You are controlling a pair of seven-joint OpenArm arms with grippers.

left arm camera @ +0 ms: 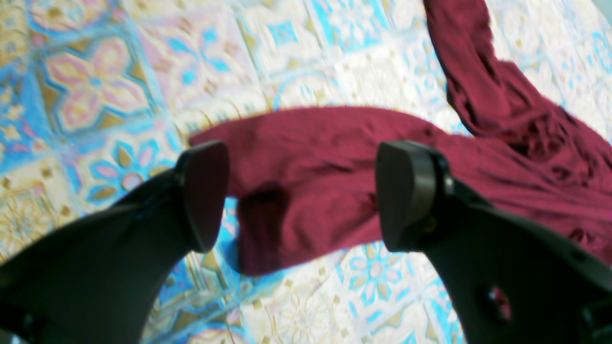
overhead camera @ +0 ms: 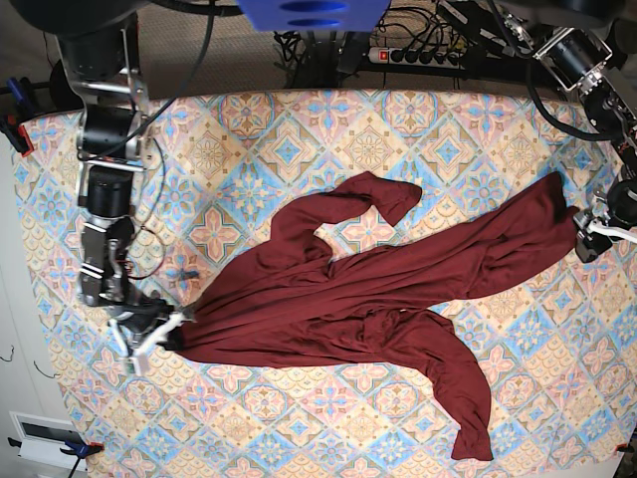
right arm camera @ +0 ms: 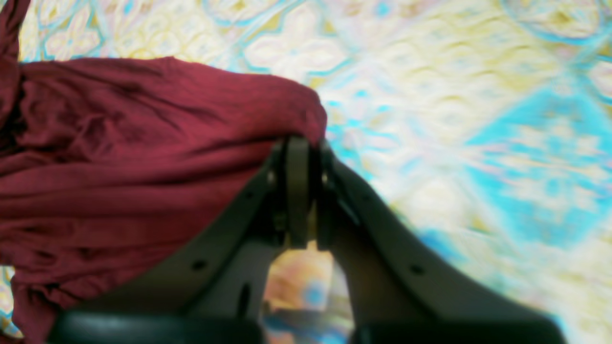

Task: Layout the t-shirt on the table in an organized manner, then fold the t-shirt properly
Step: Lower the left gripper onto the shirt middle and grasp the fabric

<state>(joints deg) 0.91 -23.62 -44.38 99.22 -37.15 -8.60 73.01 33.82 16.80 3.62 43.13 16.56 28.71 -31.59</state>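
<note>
The dark maroon t-shirt (overhead camera: 368,299) lies crumpled and stretched across the middle of the table (overhead camera: 299,129), one long sleeve trailing toward the front right. My right gripper (overhead camera: 164,334) is at the shirt's left end, shut on the edge of the fabric (right arm camera: 191,124); in the right wrist view the right gripper (right arm camera: 301,153) has its jaws pressed together on the cloth. My left gripper (overhead camera: 585,239) is at the shirt's right end. It stands open in the left wrist view (left arm camera: 306,196), with an end of the t-shirt (left arm camera: 306,157) lying on the table (left arm camera: 95,86) between its fingers (left arm camera: 205,191).
A power strip and cables (overhead camera: 418,50) run behind the table's far edge. Black clamps (overhead camera: 15,129) hold the cloth at the left edge. Bare patterned cloth (right arm camera: 478,143) surrounds the shirt on all sides.
</note>
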